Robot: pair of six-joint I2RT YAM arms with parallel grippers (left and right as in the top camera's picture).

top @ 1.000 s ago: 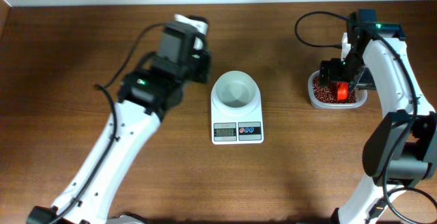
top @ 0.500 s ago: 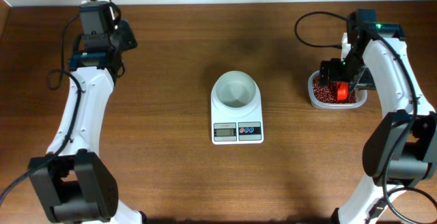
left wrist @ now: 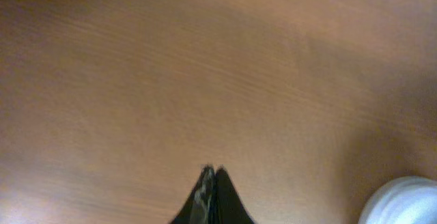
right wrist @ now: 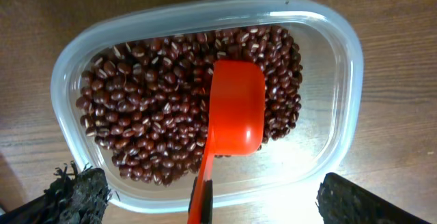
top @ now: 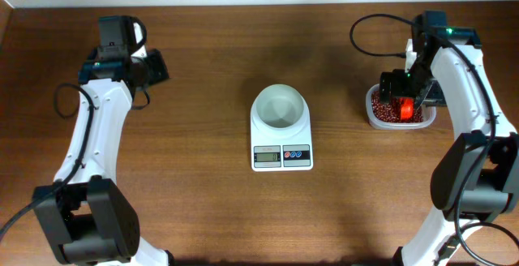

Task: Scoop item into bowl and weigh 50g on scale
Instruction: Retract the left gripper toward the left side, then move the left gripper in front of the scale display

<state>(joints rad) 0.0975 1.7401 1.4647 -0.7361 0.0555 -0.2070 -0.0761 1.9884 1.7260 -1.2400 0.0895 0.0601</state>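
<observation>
While your right fingers (right wrist: 78, 193) gape astride the red scoop (right wrist: 235, 108), left fingers (left wrist: 212, 197) clenched, a skewed pinch could fling beans (right wrist: 136, 108).

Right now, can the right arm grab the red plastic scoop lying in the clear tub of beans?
Probably yes: the open right gripper hangs over the red plastic scoop, fingers flanking its handle, nothing between.
</observation>
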